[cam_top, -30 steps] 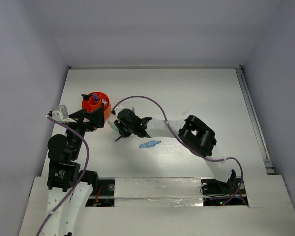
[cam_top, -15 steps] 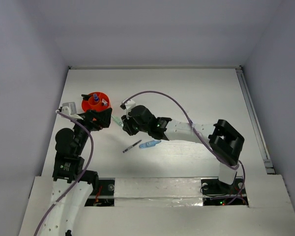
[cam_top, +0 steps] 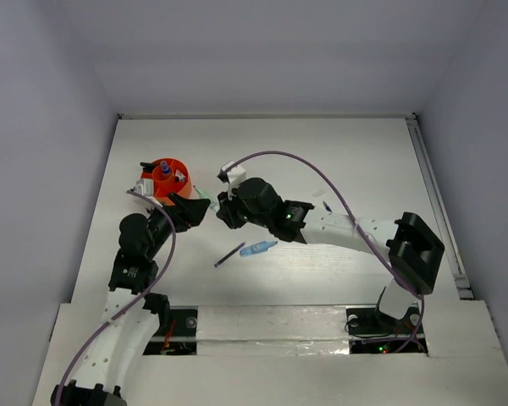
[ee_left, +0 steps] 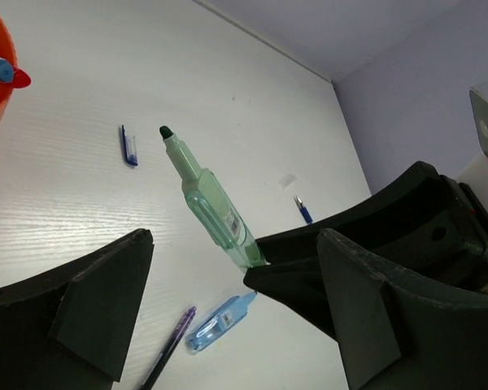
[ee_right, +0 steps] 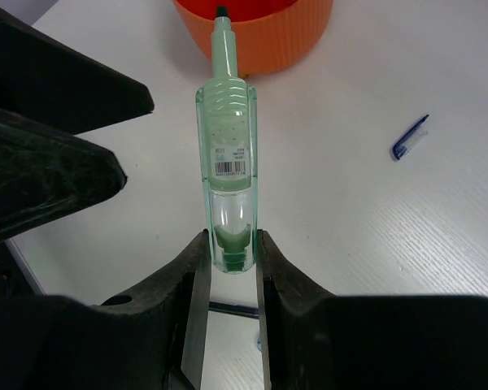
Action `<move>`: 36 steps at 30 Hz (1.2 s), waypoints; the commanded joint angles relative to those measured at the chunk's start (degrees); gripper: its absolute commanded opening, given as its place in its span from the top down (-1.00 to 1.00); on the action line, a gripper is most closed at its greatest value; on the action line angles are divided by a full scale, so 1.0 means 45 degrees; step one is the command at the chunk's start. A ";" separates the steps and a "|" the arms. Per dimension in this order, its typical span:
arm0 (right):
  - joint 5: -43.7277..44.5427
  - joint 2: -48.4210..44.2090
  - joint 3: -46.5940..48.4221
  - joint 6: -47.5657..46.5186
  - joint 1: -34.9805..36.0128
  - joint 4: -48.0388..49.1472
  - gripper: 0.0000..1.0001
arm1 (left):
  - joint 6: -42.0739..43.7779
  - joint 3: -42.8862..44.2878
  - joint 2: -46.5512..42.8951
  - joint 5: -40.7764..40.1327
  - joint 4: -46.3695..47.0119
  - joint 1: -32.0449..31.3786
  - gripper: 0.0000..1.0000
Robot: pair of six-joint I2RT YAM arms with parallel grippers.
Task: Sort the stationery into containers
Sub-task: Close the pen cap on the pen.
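1. Judging by its look, the green marker is light, stiff and smooth: a translucent plastic barrel with a paper label, cap off, dark tip bare. I expect it to swivel or slip easily when pinched at one end only, and the tip would leave ink on whatever it brushes.
2. The best hold, to my mind, is across the labelled middle of the barrel, well back from the tip; that stretch is free.
3. The marker hangs in the air above the table, with its tip pointing at the orange cup. The cup stands near the table's left edge with a few pieces upright in it. The tip is near the cup's wall, but I cannot tell whether it is level with the rim.
4. The right gripper is clamped on the marker's tail end, one finger on each side.
5. The left gripper faces it from the cup's side, fingers apart and holding nothing; the marker sits ahead of them, untouched.
6. The right arm reaches from the near right corner across the table, elbow out towards the right edge, forearm stretched leftward. The left arm rises from the near left corner, folded, wrist turned to the right.
7. A purple pen and a blue marker lie loose towards the near edge.
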 commanded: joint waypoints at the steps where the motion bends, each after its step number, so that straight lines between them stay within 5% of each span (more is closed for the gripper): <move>1: -0.0193 -0.0615 -0.0234 0.0110 -0.0029 0.0794 0.87 | -0.0427 -0.0143 0.0509 0.0474 0.2104 -0.0134 -0.57; 9: -0.1110 -0.0928 -0.0664 0.0383 -0.0029 0.1067 0.87 | -0.0428 -0.0397 0.1057 -0.0346 0.3102 -0.0485 -0.51; 36: -0.1386 -0.1709 -0.1621 0.0755 -0.0029 0.1342 0.88 | -0.0038 -0.0047 0.2581 -0.2630 0.4061 -0.1638 0.64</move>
